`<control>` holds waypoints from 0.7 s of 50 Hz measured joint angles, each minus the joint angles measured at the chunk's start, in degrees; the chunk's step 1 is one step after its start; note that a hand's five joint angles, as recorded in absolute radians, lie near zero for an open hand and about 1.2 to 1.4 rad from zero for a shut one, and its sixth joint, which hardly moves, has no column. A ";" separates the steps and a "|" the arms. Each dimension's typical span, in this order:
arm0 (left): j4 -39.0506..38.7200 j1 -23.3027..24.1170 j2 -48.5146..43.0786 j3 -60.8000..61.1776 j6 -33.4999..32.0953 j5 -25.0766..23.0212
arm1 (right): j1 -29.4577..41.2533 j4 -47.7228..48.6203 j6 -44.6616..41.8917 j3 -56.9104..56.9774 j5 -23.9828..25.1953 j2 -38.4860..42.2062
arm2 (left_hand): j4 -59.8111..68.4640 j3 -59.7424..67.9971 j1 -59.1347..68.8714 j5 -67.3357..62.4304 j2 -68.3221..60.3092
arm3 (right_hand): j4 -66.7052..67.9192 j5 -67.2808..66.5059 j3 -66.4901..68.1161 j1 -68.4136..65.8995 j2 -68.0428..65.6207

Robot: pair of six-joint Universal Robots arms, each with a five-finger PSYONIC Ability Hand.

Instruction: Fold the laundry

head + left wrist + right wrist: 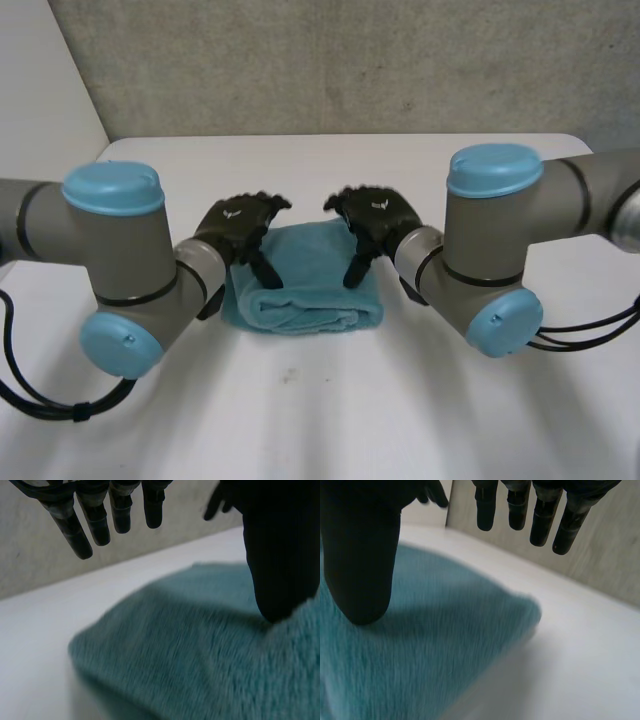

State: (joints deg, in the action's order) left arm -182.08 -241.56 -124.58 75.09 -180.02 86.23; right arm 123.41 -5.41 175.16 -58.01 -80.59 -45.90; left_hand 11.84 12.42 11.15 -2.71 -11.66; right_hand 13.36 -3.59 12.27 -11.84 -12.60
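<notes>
Folded teal terry towel lies lengthwise along the white worktop; left hand and right hand hover over opposite ends, fingers straight, holding nothing.

One teal towel lay folded in a single bundle near the middle of the one white worktop. Two robot arms reached in over it: one left arm and one right arm. Four light-blue caps showed, two on each arm. The arms ended in two black hands, one left hand at the towel's left part and one right hand at its right. One grey wall stood at the far side.
</notes>
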 measured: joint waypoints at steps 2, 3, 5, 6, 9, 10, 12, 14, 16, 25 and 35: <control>0.23 -0.21 -1.13 0.58 -0.30 1.61 | -0.37 -2.58 -0.12 2.55 0.19 2.99 | 0.00 0.00 0.00 0.00 0.00 | 0.00 0.00 0.00 0.00 0.00; 0.30 -0.35 -1.62 0.93 -0.52 2.23 | -0.49 -3.79 -0.20 3.74 0.24 4.32 | 0.00 0.00 0.00 0.00 0.00 | 0.00 0.00 0.00 0.00 0.00; 0.35 -0.64 -2.30 1.58 -1.13 3.10 | -0.67 -5.90 -0.34 5.85 0.27 6.47 | 0.00 0.00 0.00 0.00 0.00 | 0.00 0.00 0.00 0.00 0.00; 0.38 -0.76 -2.53 1.86 -1.56 3.34 | -0.72 -6.56 -0.38 6.53 0.27 7.06 | 0.00 0.00 0.00 0.00 0.00 | 0.00 0.00 0.00 0.00 0.00; 0.40 -0.95 -2.76 2.31 -2.76 3.61 | -0.81 -8.08 -0.46 8.10 0.26 8.12 | 0.00 0.00 0.00 0.00 0.00 | 0.00 0.00 0.00 0.00 0.00; 0.39 -1.07 -2.69 2.63 -4.38 3.70 | -0.84 -9.09 -0.51 9.21 0.23 8.54 | 0.00 0.00 0.00 0.00 0.00 | 0.00 0.40 0.00 0.00 0.00; 0.39 -1.13 -2.27 2.81 -6.61 3.67 | -0.84 -9.95 -0.53 10.16 0.17 8.40 | 0.00 0.00 0.00 0.00 0.00 | 0.00 0.57 0.00 0.00 0.00; 0.39 -1.10 -1.68 2.71 -7.90 3.63 | -0.84 -10.33 -0.52 10.60 0.14 7.95 | 0.00 0.00 0.00 0.01 0.00 | 0.00 0.57 0.00 0.00 0.00; 0.42 -1.06 -0.65 2.46 -9.29 3.54 | -0.85 -10.72 -0.49 10.95 0.07 6.87 | 0.00 0.00 0.00 0.09 0.00 | 0.00 0.57 0.00 0.00 0.00; 4.70 -1.97 10.70 -4.36 -10.87 2.14 | -3.87 -10.44 1.12 9.93 -3.31 -8.32 | 0.00 0.00 0.00 0.02 0.00 | 0.00 0.57 0.00 0.00 0.00; 18.46 -10.17 24.02 -9.88 -4.37 0.50 | -11.12 -10.10 -0.53 -1.41 -12.95 -26.90 | 0.00 0.00 0.00 0.02 0.00 | 0.00 0.57 0.00 0.00 0.00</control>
State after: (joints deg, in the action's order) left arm -163.62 -251.73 -100.55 65.21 -184.39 86.73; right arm 112.29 -15.51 174.63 -59.42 -93.54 -72.80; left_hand 11.83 12.42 11.15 -2.70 -11.66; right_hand 13.36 -3.02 12.27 -11.84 -12.60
